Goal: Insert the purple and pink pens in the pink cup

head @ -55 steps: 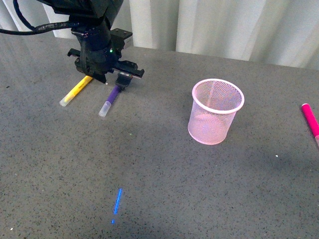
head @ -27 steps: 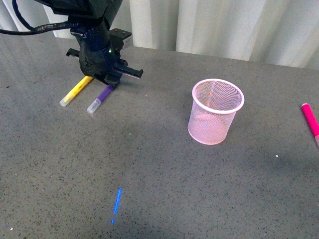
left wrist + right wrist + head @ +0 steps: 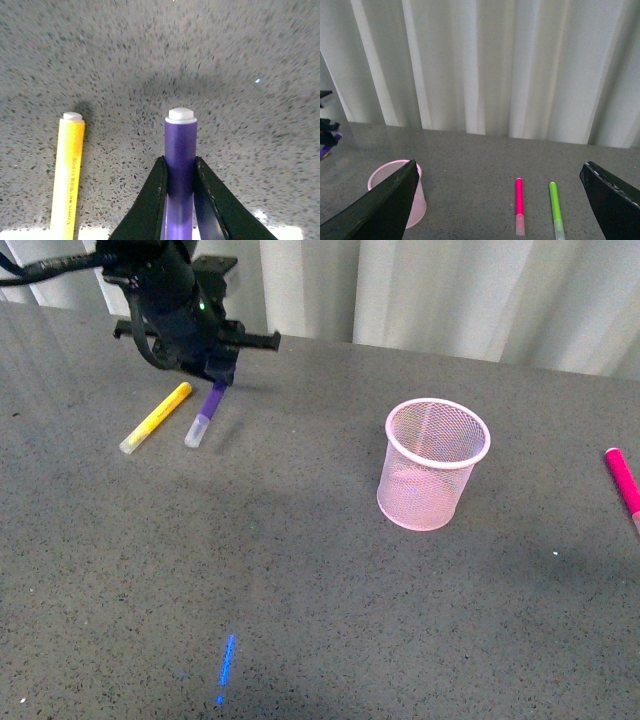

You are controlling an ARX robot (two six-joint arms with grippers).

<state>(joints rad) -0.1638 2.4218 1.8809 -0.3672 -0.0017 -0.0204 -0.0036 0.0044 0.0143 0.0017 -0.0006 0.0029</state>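
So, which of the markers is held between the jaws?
The purple pen: the left gripper clamps it between its jaws. The yellow marker lies free beside it.

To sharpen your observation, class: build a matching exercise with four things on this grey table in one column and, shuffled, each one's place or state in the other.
Things:
1. dark purple chunky marker
2. yellow chunky marker
3. hot pink marker
4. light pink wire-mesh cup

Places or states:
A. stands upright, no marker in it
B. lies next to the green marker
C. clamped in the left end effector
D. lies loose beside the clamped marker

Pairs: 1-C, 2-D, 3-B, 4-A
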